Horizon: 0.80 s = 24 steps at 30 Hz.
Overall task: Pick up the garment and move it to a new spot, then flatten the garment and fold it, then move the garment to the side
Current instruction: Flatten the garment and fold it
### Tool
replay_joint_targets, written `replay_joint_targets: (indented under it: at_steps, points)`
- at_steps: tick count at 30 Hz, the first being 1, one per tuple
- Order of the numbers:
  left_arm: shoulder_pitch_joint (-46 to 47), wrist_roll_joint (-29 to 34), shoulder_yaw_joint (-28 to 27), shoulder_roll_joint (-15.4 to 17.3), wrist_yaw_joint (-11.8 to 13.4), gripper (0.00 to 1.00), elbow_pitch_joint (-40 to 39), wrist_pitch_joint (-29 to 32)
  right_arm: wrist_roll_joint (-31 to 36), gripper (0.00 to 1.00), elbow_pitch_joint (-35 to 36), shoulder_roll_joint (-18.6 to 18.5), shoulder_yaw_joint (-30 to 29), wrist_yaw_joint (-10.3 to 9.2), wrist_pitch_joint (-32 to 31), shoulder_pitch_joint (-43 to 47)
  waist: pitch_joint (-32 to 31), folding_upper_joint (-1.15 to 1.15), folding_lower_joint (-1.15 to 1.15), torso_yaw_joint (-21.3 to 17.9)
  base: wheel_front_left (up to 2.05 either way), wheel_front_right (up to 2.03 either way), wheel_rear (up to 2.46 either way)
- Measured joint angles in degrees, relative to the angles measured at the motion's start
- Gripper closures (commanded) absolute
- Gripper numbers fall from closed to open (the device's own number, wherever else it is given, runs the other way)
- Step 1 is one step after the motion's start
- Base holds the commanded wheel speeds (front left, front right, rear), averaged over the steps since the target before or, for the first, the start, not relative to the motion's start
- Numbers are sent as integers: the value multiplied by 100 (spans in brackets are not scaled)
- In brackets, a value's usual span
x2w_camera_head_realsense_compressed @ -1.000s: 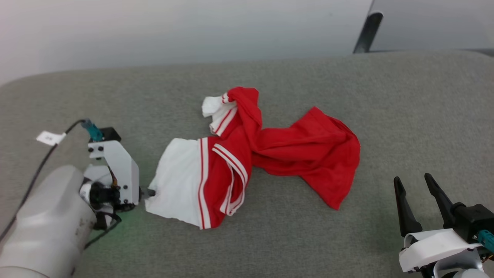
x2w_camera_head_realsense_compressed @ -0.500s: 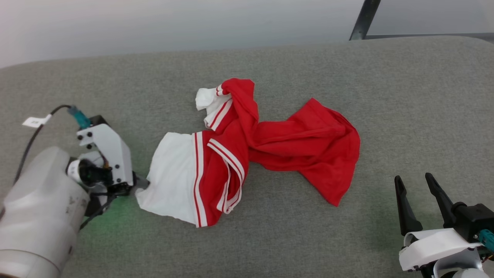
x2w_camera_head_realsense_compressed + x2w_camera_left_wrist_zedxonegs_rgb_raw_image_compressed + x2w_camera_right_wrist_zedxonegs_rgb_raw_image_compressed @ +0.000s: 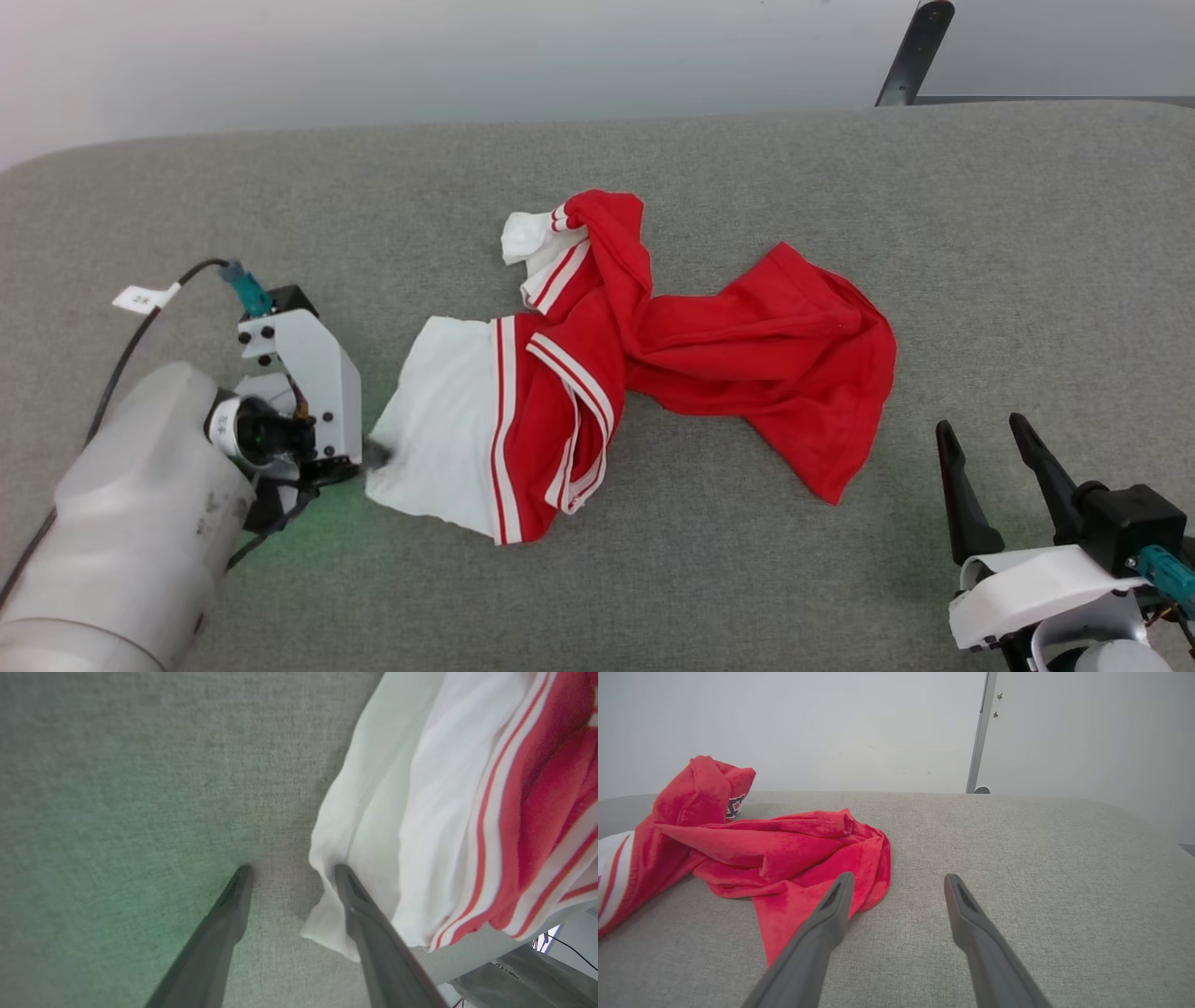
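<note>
Just one garment [image 3: 738,355] lies on one cushion [image 3: 840,187].

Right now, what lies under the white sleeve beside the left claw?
The white sleeve rests on the grey cushion, bare around it. One finger of the left claw overlaps its edge. Anything beneath the cloth is covered.

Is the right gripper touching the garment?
No: in the head view the right gripper stands open over the bare gray surface, with a clear gap to the garment.
</note>
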<state>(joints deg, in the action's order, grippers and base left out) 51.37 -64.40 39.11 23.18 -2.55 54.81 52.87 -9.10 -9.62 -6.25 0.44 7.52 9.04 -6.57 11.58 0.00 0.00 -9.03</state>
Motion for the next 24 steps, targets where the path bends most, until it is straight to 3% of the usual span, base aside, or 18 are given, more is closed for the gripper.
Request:
replay_joint_targets:
  at_steps: [5, 10, 21, 24]
  points:
    - [21, 312, 268, 114, -43, 100, -177, -12, -29, 0, -41, -42, 7, 0, 31, -12, -28, 0, 0, -21, 0, 0, 0]
    - [26, 543, 447, 398, 119, 100, -404, 111, -32, 0, -49, -54, -66, 0, 37, 18, -107, 0, 0, -6, 0, 0, 0]
    - [-503, 1069, 744, 1640, 828, 100, -1399, 409, -32, 0, -46, -52, -193, 0, -25, 164, -328, 0, 0, 150, 0, 0, 0]
    - [-758, 1026, 709, 1766, 1027, 100, -1599, 402, -38, 0, -43, -63, -181, 0, -62, 217, -389, 0, 0, 183, 0, 0, 0]
